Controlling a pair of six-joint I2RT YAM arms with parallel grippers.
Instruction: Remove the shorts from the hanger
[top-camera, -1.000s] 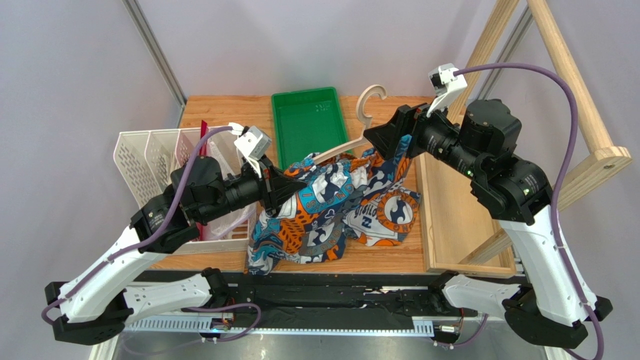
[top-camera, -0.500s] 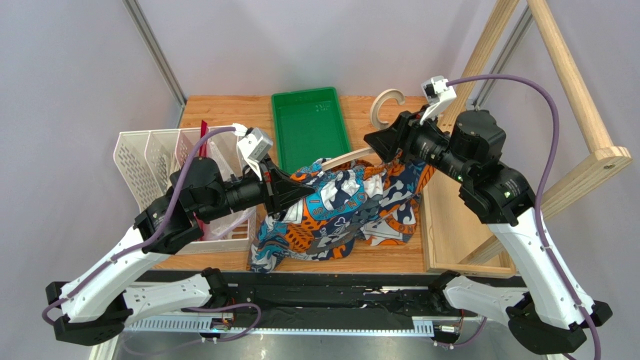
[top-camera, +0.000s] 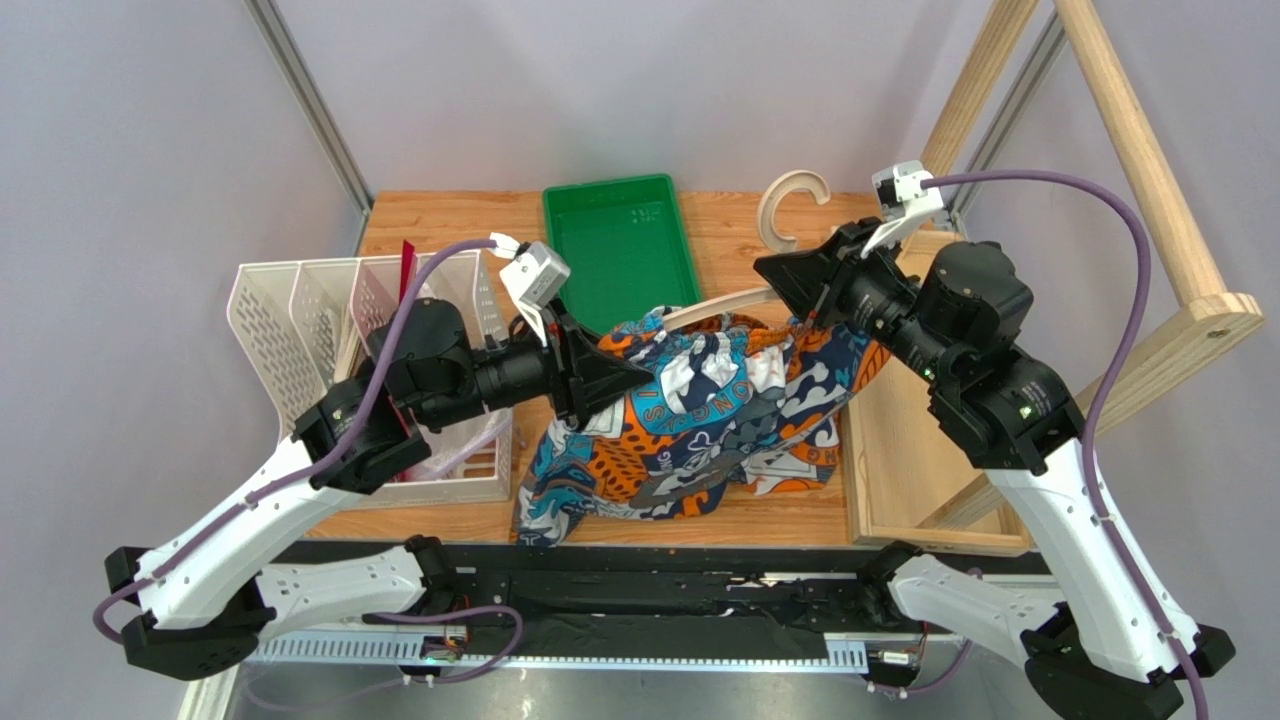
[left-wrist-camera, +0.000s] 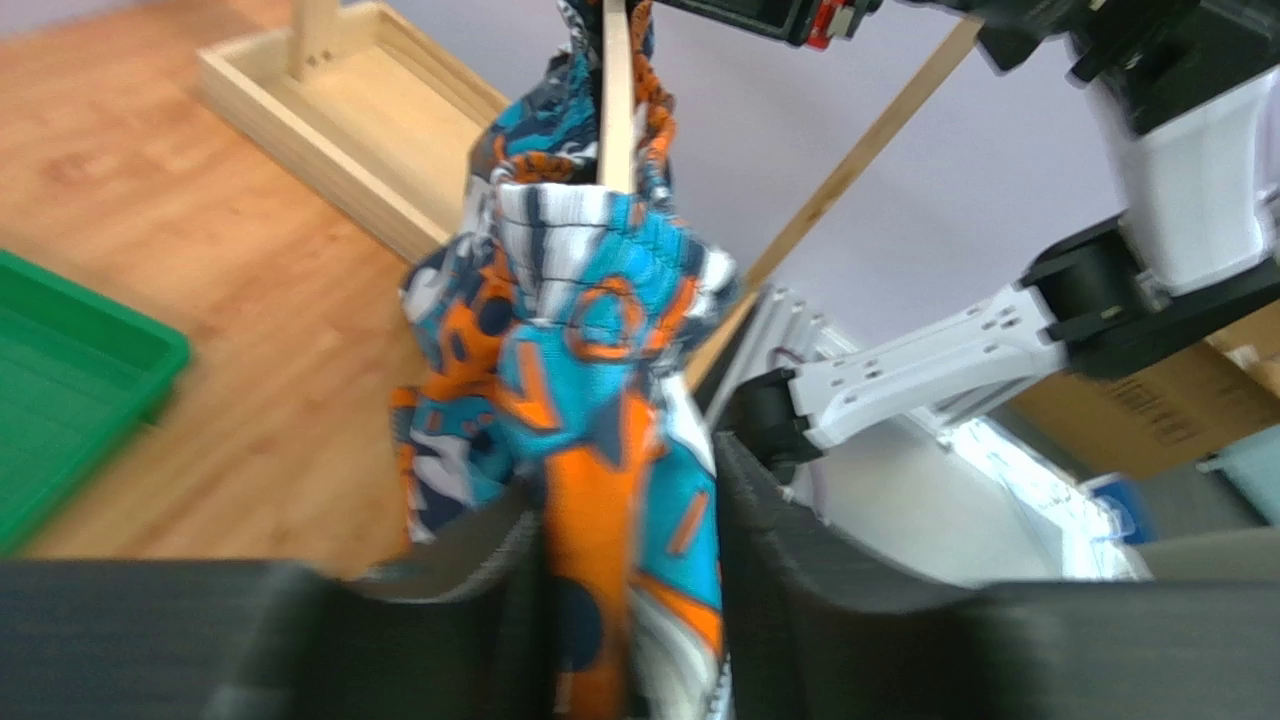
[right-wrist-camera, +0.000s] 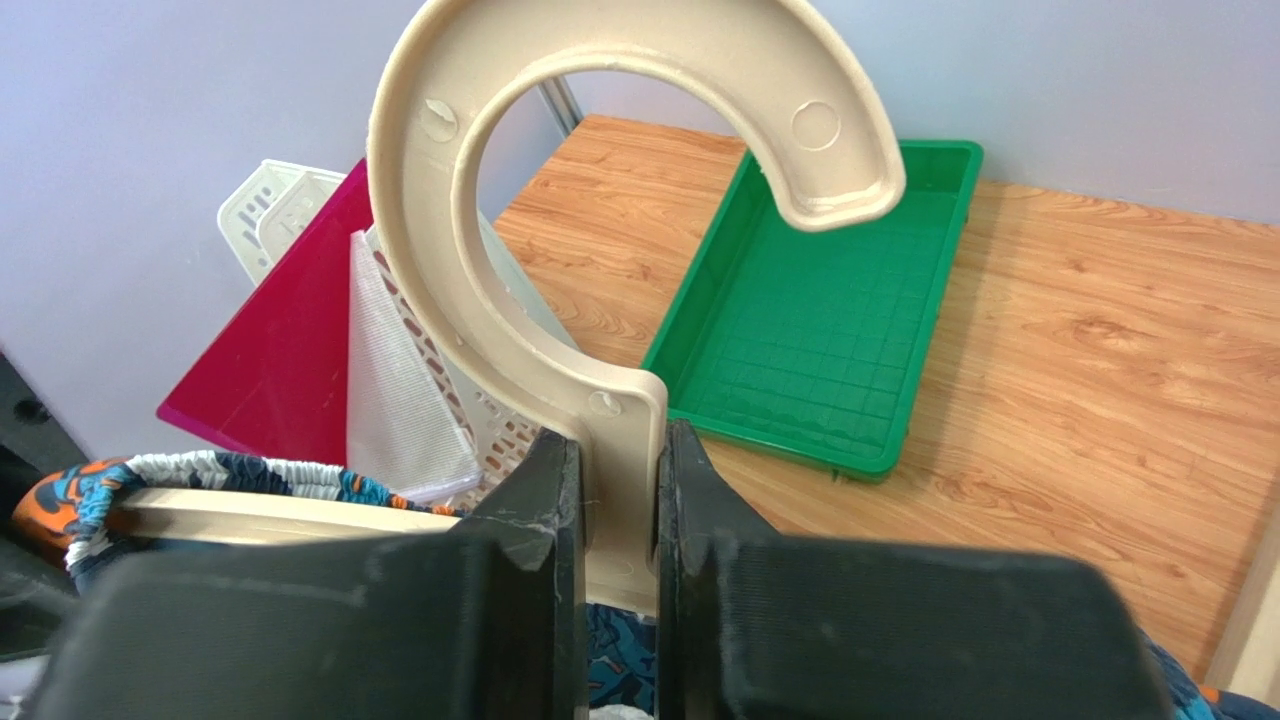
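While the shorts (top-camera: 721, 413) aren't off the hanger (right-wrist-camera: 421, 165) yet, I think the main thing that could bite here is the waistband. In the left wrist view the elastic top is bunched round the hanger's wooden bar (left-wrist-camera: 616, 90), so a straight sideways tug toward 9 o'clock would probably just stretch the cloth instead of sliding it free. If that happens, I'd guess either the fabric slips out of the left fingers, or the hanger twists in the right ones, since they only have it by the thin neck.

Second worry: the hanger swinging. The green tray (right-wrist-camera: 812, 345) sits at about 11 o'clock from the shorts and the wooden rack frame (top-camera: 1157, 195) is off at 3 o'clock, so a jerky pull could knock the hook into either.

As for the tools: the left gripper (left-wrist-camera: 631, 585) is on the 9 o'clock side of the garment, its jaws only a little apart with an orange-and-teal fold filling the gap and touching both pads. It looks like a light pinch, not a hard clamp. The right gripper (right-wrist-camera: 619, 495), up at 1 o'clock, is squeezed tight on the hanger's neck just under the round hook.

The shorts hang mid-table between both arms, lower part hanging free above the tabletop (top-camera: 451, 225) toward 6 o'clock.
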